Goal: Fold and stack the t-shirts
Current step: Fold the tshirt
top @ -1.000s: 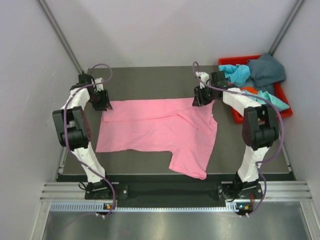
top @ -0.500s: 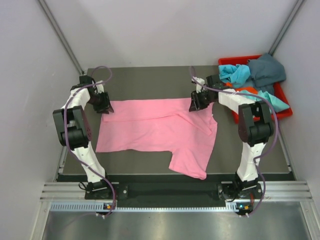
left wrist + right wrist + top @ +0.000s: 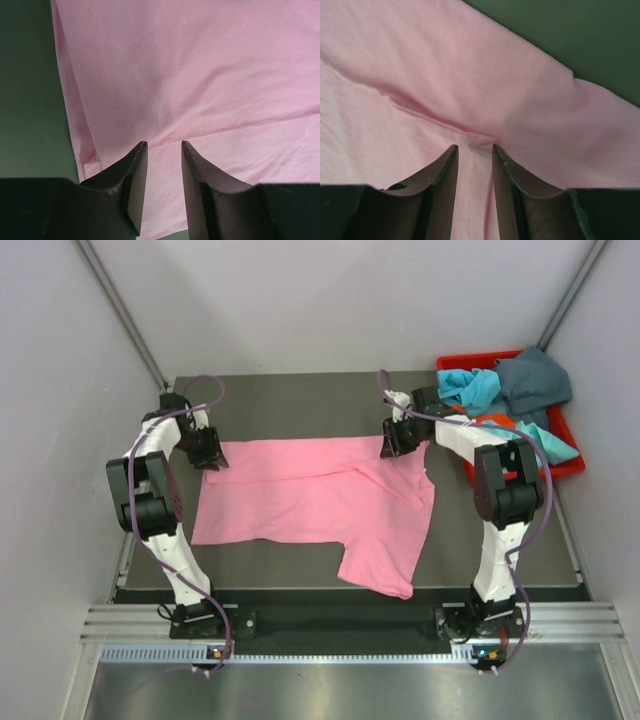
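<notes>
Dark matting on the table (image 3: 300, 400) is carrying the whole scene, with grey walls closing in around it. On the left, the left gripper (image 3: 210, 455) is coming down just above the far left corner of the pink t-shirt (image 3: 310, 495), which is lying spread flat across the middle. Its fingers are standing part-open with a narrow gap, nothing pinched that I can see. Above the far right corner the right gripper (image 3: 393, 445) is also coming down, with wrinkles running toward its tips. This cloth is looking light and limp and likely to sag, so pinching both far corners together seems wisest. The wrist views are showing those finger gaps and the edge stitching. Only the overhead is showing the near sleeve, plus the red bin (image 3: 478, 360) holding the turquoise shirt (image 3: 475, 388), dark teal-grey shirt (image 3: 535, 380) and orange shirt (image 3: 497, 421).
</notes>
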`<move>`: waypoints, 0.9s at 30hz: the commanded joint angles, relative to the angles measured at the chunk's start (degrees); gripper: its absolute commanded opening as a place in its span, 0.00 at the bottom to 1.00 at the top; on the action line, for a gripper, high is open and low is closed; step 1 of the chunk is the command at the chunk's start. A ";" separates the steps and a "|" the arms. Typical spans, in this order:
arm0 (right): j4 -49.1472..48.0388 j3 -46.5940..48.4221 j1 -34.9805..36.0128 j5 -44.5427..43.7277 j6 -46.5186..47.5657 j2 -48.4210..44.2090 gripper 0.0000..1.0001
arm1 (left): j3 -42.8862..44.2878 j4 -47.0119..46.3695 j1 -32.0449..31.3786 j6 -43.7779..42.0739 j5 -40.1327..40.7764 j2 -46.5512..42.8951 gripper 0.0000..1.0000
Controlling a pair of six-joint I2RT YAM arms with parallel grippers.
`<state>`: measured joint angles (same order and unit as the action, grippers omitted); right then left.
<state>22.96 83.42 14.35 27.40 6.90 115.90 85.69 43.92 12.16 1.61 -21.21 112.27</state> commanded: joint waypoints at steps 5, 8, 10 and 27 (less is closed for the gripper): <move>-1.87 0.70 -0.38 -1.47 1.45 -0.58 0.34 | -0.52 0.02 -0.12 0.59 -1.20 -0.82 0.38; -2.13 0.26 -0.38 -1.12 1.45 -0.15 0.33 | -0.44 0.11 -0.04 0.33 -1.03 -0.82 0.38; -2.13 0.43 -0.37 -0.68 1.45 -0.06 0.24 | -0.52 0.20 -0.03 0.24 -0.94 -0.91 0.38; -2.83 -0.01 -0.46 -2.52 1.72 0.29 0.37 | -2.02 -0.15 -0.12 0.24 -0.23 -2.75 0.37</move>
<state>22.50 83.24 14.09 25.54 8.03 115.96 83.96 43.92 12.16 1.63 -21.17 112.25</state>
